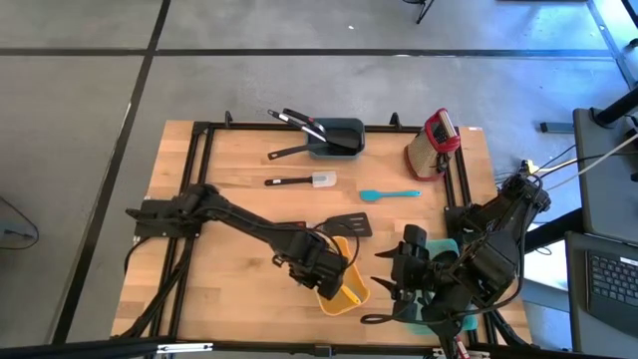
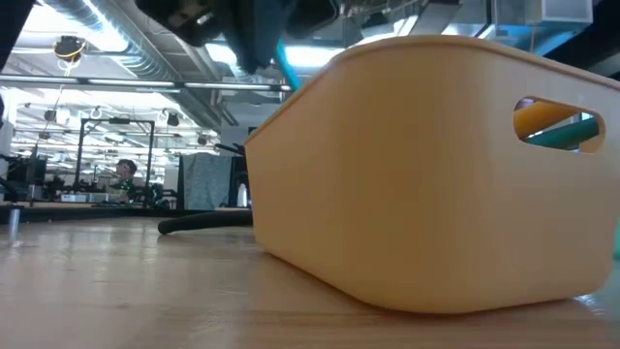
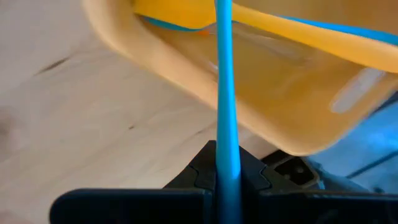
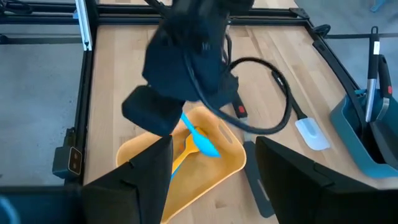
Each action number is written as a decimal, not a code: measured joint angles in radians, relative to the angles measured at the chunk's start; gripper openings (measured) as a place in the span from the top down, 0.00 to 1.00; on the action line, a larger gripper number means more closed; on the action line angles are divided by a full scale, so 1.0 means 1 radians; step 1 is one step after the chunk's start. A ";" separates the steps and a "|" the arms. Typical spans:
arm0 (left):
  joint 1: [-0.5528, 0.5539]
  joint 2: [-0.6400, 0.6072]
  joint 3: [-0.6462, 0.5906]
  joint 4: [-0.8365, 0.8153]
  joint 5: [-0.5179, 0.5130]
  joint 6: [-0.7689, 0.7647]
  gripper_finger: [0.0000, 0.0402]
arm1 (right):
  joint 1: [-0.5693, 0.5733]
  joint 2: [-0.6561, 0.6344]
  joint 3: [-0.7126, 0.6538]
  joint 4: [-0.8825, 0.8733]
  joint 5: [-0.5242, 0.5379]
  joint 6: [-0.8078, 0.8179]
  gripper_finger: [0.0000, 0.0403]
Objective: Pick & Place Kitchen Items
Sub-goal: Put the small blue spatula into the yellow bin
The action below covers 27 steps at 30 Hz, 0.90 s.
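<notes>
A yellow bin (image 1: pixel 354 297) stands on the wooden table near its front edge, with an orange utensil (image 4: pixel 181 157) lying inside. My left gripper (image 1: pixel 324 271) hangs over the bin's left rim, shut on a blue utensil (image 4: pixel 202 143) whose head points down into the bin. The low view shows the bin's wall (image 2: pixel 407 165) up close. My right gripper (image 4: pixel 214 186) waits open just right of the bin, with nothing between its fingers. My left gripper pinches the blue utensil's thin handle (image 3: pixel 227 163) between its two fingers. The fingers point steeply down, and the handle runs on past the fingertips. The head (image 4: pixel 206 147) hangs tilted inside the yellow bin, above the orange utensil; whether it touches anything there, I cannot tell.
A black turner (image 1: pixel 346 225), a teal spatula (image 1: pixel 389 194) and a white-headed spatula (image 1: pixel 299 181) lie on the table's middle. A dark bin (image 1: pixel 339 135) holding utensils stands at the far edge, with a red-topped woven holder (image 1: pixel 434 145) to its right. Bare wood lies left of the yellow bin.
</notes>
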 joint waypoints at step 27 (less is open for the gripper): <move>0.031 0.041 0.000 0.238 0.011 0.113 0.71 | 0.000 0.000 0.000 0.000 -0.007 0.000 0.43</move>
